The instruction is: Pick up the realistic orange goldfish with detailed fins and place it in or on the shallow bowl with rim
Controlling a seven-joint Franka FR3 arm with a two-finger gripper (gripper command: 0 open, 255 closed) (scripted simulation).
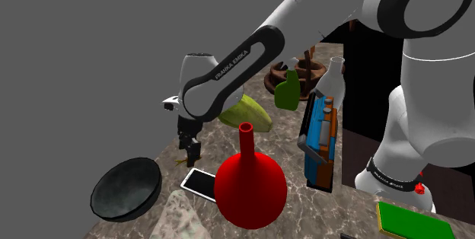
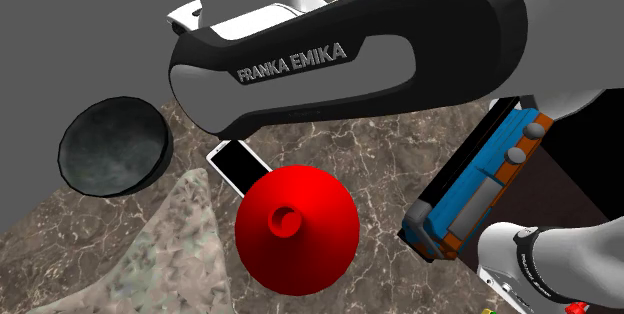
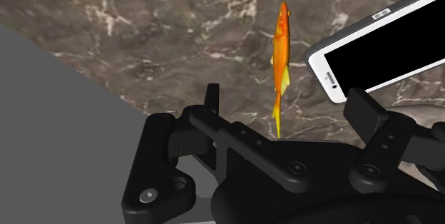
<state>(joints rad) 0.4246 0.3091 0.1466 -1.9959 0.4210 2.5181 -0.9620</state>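
My shoulder camera looks down over the counter (image 1: 285, 144) beside the arm (image 1: 236, 66). The second hangs close above the shared red vase (image 2: 297, 230) and phone (image 2: 238, 165). The wrist one faces the counter's edge, past the claw (image 3: 284, 94).

Orange goldfish (image 3: 282, 51), fins and tail yellow-tipped, seen stretched out on brown marbled tabletop (image 3: 142, 23). Dark grey shallow bowl (image 1: 125, 189) (image 2: 110, 147), upright, set at tabletop's near-left edge in shoulder view.

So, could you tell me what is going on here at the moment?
The robot arm's gripper hangs open over a marble counter. The orange goldfish lies flat between its fingers, not touched by them. A white phone lies just beside the fish. The dark bowl meant for it sits apart, near the counter's edge.
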